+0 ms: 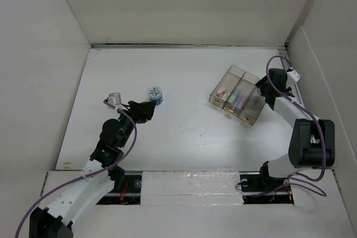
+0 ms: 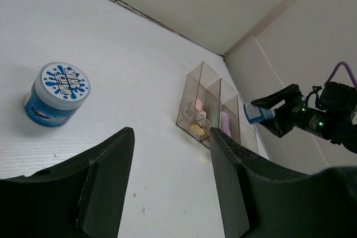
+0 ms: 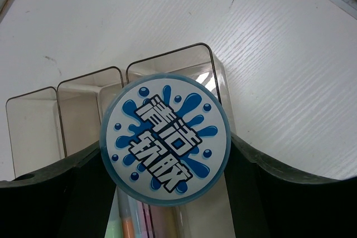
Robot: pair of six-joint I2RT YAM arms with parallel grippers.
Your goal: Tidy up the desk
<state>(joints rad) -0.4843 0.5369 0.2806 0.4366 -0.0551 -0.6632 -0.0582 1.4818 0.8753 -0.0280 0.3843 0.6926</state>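
Observation:
The desk (image 1: 184,143) is a white tabletop with white walls. A blue jar with a splash-print lid (image 1: 155,94) stands on it left of centre; it also shows in the left wrist view (image 2: 56,93). My left gripper (image 1: 146,110) is open and empty just short of that jar, its fingers (image 2: 106,176) spread apart. My right gripper (image 1: 263,92) is shut on a second blue jar (image 3: 165,137) and holds it over the right end of the clear three-compartment tray (image 1: 237,94). The held jar shows from the side in the left wrist view (image 2: 257,114).
The tray (image 3: 83,98) holds pastel pens (image 3: 129,221) in one compartment and small pink and yellow items (image 2: 196,121) in another. The white wall stands close behind the right arm. A metal rail (image 1: 184,179) runs along the far edge.

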